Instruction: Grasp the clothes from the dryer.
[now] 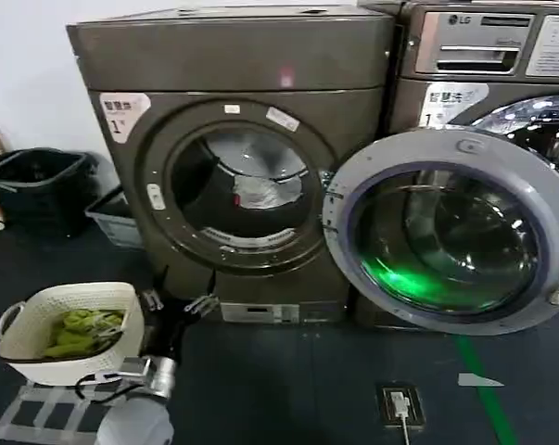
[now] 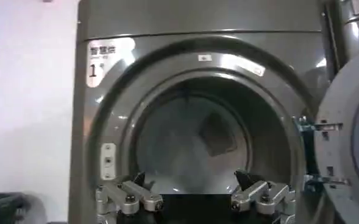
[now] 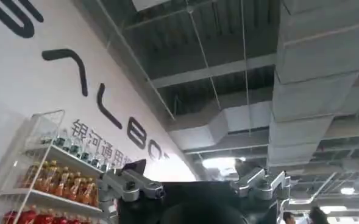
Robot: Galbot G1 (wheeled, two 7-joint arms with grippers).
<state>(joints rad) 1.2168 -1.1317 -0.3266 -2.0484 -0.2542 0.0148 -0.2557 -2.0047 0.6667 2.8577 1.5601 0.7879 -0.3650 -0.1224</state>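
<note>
Inside dryer (image 1: 251,65): 1 clothes (image 1: 260,192) bundle | left pincer (image 1: 176,303) below port, wide open, empty

Dark floor (image 1: 288,389) (green stripe (image 1: 483,389)) under a white wall (image 1: 24,65).

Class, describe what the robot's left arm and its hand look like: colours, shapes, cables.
The left arm has a rounded pale grey shell, then a shiny silver cylinder and a black wrist, with a black cable looping beside it. The left hand has silver metal linkage fingers with bolts and dark tips.
</note>
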